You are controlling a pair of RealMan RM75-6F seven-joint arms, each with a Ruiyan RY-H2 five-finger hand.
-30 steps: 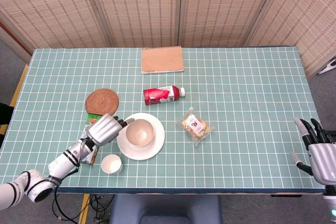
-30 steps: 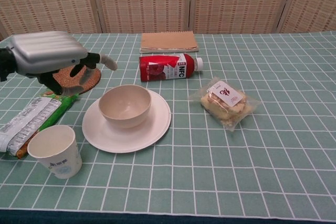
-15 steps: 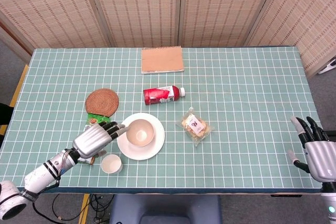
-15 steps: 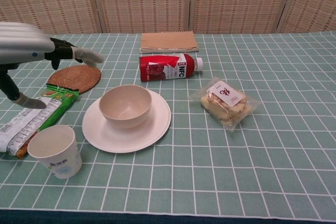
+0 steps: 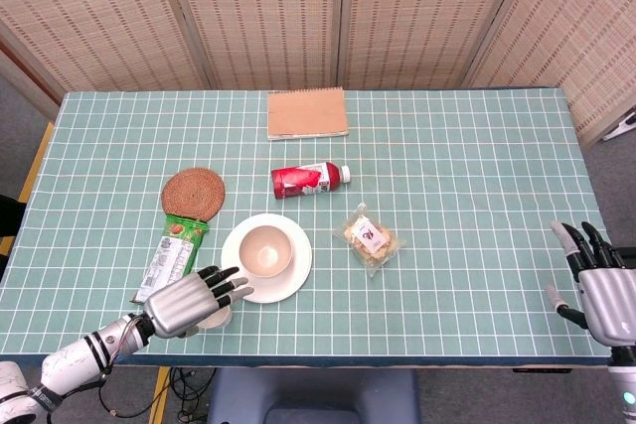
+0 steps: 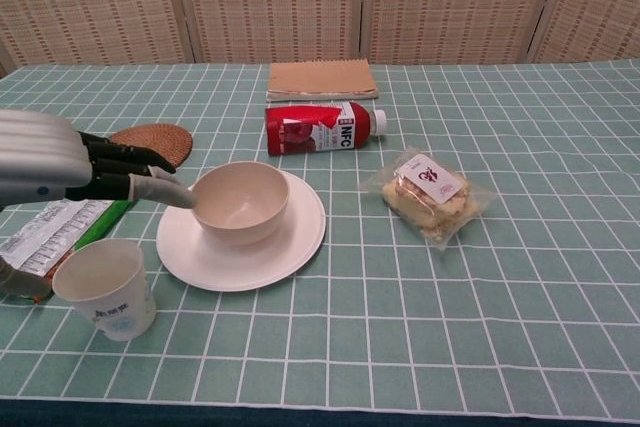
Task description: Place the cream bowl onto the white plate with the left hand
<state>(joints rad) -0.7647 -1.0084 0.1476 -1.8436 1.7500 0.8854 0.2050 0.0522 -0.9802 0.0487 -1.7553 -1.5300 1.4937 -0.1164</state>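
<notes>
Bowl: one cream bowl [image 5: 264,250] sits upright on the white plate [image 5: 294,280], a little toward the plate's far-left part, near the front edge of the desk [image 5: 477,166], left of its middle.
Plate: one, flat on the desk, carrying only the bowl.
Left hand: the left hand [image 5: 186,303] hangs over the front-left part of the desk with fingers spread and straight, holding nothing; in the chest view its fingertips [image 6: 176,196] reach close to the bowl's left rim, whether touching I cannot tell.
Right hand: the right hand [image 5: 601,285] is over the desk's right edge, near the front corner, fingers apart and empty.
In the way: one paper cup [image 6: 103,288] stands just left of the plate, under the left hand in the head view.
Around: one green snack packet [image 5: 172,255] lies left of the plate; one woven coaster [image 5: 193,192] behind it; one red bottle [image 5: 308,179] on its side behind the plate; one clear bag of biscuits [image 5: 369,238] right of the plate; one brown notebook [image 5: 307,113] near the far edge.
</notes>
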